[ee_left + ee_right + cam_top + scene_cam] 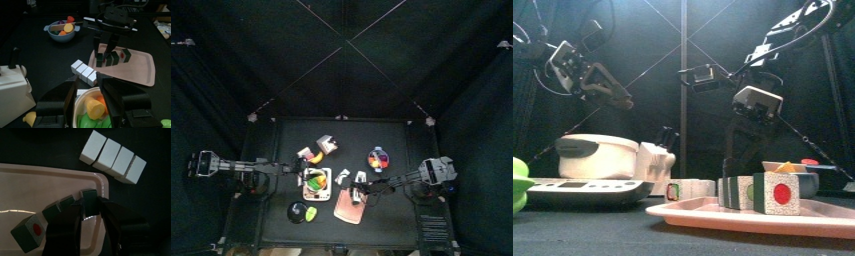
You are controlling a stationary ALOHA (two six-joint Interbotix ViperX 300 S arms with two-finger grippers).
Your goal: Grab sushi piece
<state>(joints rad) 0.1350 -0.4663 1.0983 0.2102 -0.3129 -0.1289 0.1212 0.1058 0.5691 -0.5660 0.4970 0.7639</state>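
Pink tray (27,183) carries the row of sushi pieces (57,210), running diagonally across it, and the right tool (93,210) stands directly over the row's end with jaws parted astride one piece, not yet clamped, while the left tool (90,100) rests open farther off.
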